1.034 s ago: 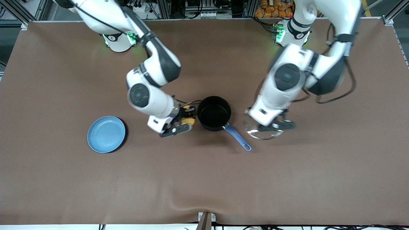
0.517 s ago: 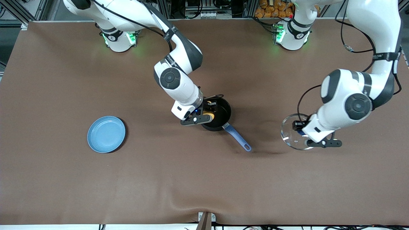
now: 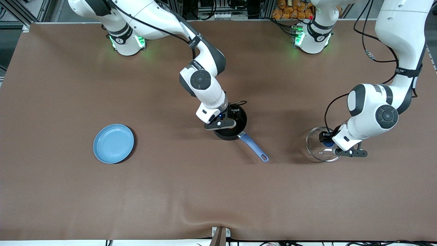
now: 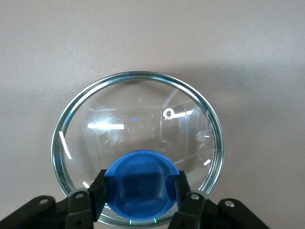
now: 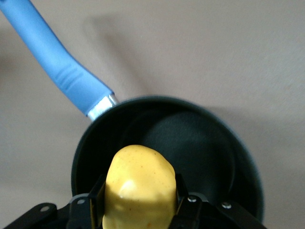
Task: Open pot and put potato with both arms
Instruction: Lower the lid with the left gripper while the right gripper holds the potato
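Matt brown cloth-like table cover, matt black pot with smooth blue plastic-looking handle and bright metal collar, clear glossy glass lid with shiny metal rim and blue plastic knob, smooth waxy yellow potato, glossy light-blue plate.

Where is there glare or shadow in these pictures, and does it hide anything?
Left wrist view: white streaks of glare on the glass lid, but its blue knob stays clear. Right wrist view: a soft highlight on the potato; the pot is dark inside. Front view: soft shadows beside the pot, hiding nothing.
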